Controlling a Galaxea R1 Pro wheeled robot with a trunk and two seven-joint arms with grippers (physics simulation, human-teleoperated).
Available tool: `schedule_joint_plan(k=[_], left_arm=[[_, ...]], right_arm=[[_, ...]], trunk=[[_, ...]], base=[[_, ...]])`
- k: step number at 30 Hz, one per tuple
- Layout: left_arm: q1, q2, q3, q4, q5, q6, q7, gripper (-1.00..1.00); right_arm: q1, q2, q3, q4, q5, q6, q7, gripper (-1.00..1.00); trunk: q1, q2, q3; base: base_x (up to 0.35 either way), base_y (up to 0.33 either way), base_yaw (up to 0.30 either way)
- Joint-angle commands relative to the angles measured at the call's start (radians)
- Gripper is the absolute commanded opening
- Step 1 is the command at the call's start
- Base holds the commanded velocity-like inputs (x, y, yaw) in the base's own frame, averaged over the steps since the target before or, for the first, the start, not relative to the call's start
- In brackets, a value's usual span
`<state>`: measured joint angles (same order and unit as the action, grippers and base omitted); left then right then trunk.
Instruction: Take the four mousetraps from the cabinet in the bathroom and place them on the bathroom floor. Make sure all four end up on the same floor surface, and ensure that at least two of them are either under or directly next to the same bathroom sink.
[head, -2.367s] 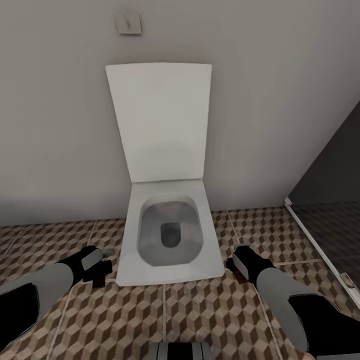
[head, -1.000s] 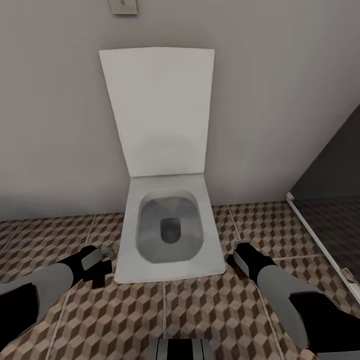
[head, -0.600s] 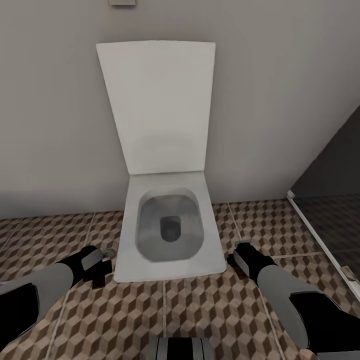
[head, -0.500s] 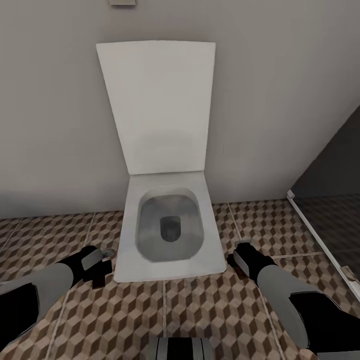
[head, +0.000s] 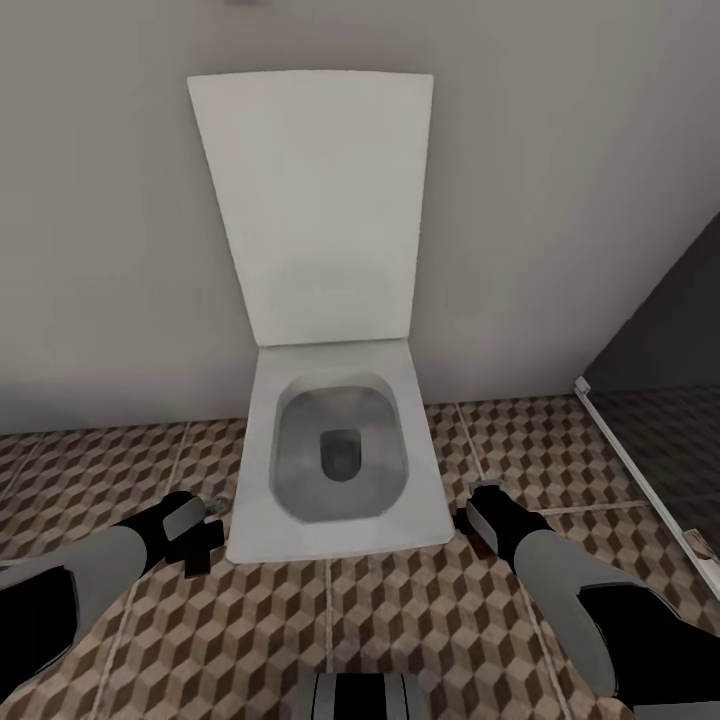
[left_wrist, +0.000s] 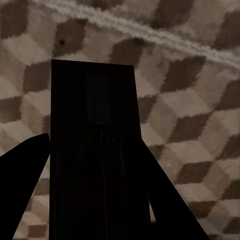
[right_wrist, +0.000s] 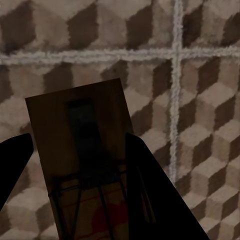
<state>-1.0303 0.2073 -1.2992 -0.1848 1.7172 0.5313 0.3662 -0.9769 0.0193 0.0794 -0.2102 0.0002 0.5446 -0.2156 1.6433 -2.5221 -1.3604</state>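
In the left wrist view a very dark flat mousetrap (left_wrist: 94, 100) sits between the two black fingers of my left gripper (left_wrist: 95, 167), over the cube-patterned bathroom floor (left_wrist: 200, 110). In the right wrist view a brown mousetrap (right_wrist: 75, 122) with wire parts and a red patch is clamped in my right gripper (right_wrist: 80, 160). In the head view my left gripper (head: 203, 537) hangs low beside the toilet's left front corner and my right gripper (head: 473, 514) beside its right front corner, both just above the floor (head: 330, 630). The cabinet and the sink are out of view.
A square white toilet (head: 335, 540) with its lid up stands against the grey wall (head: 560, 200) straight ahead, between my arms. A dark glass shower screen with a white bottom rail (head: 640, 480) runs along the right. Open tiled floor lies in front of the toilet.
The head view has shifted: the toilet looks slightly larger and the wall plate above the lid has slid off the top. Both arms keep their places and their mousetraps.
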Motion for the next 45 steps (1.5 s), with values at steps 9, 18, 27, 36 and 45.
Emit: schedule_joint_plan(k=[9,18,27,36,45], left_arm=[[-0.001,0.001,-0.005,-0.004,0.009,0.001,0.008,-1.00],[-0.001,-0.001,-0.005,-0.004,0.008,-0.001,0.009,-1.00],[-0.001,-0.002,-0.005,-0.004,0.008,-0.004,0.008,-1.00],[-0.001,0.000,-0.005,-0.004,0.008,-0.007,0.008,-1.00],[-0.001,0.000,-0.005,-0.004,0.008,-0.007,0.008,-1.00]], right_arm=[[0.000,-0.001,0.008,-0.001,0.000,0.007,-0.002,-1.00],[0.000,-0.002,0.008,-0.003,0.000,0.006,-0.002,-1.00],[0.000,-0.002,0.008,-0.006,0.000,0.006,-0.004,-1.00],[0.000,-0.004,0.007,-0.012,0.000,0.005,-0.005,-1.00],[-0.002,-0.005,0.006,-0.012,-0.003,0.005,-0.010,-1.00]], trunk=[[0.000,-0.001,-0.005],[0.000,-0.001,-0.005],[0.000,-0.001,-0.005],[0.000,-0.001,-0.005],[0.000,-0.001,-0.005]], base=[[0.000,0.000,0.000],[0.000,0.000,0.000],[0.000,0.000,0.000],[0.000,0.000,0.000],[0.000,0.000,0.000]])
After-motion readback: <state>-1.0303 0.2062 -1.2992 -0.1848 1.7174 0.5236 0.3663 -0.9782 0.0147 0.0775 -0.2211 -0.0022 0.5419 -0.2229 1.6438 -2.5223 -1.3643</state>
